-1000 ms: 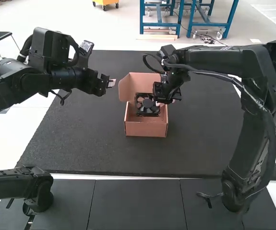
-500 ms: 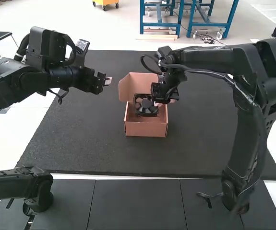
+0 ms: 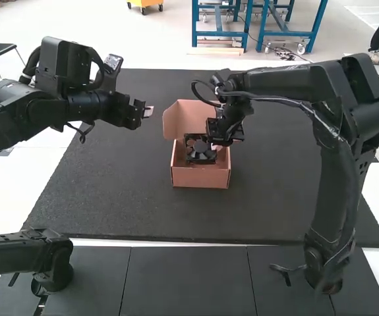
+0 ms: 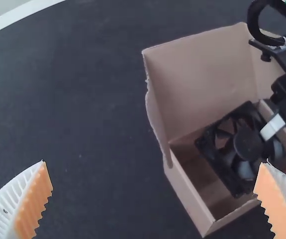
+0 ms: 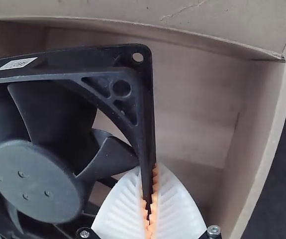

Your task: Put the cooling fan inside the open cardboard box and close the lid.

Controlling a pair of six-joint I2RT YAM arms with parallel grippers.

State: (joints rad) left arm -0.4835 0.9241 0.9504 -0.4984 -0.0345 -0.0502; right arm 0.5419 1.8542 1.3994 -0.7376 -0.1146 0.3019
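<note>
Pinching the cooling fan (image 3: 200, 148), the right gripper (image 3: 219, 131) holds it in the cardboard box (image 3: 200, 174); the left gripper (image 3: 147, 110), jaws spread, hangs nearby.

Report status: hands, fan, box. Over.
Right hand shut on cooling fan, tilted in cardboard box. Left hand open, off beside it. Lid upright, right hand and fan blocking.

A black, grainy mat (image 3: 110, 191) lies flat over the middle of the white worktop (image 3: 4, 191), leaving pale strips bare on both sides. Along the near edge, three dark flat panels (image 3: 189, 280) sit side by side, just touching the mat's front border.
</note>
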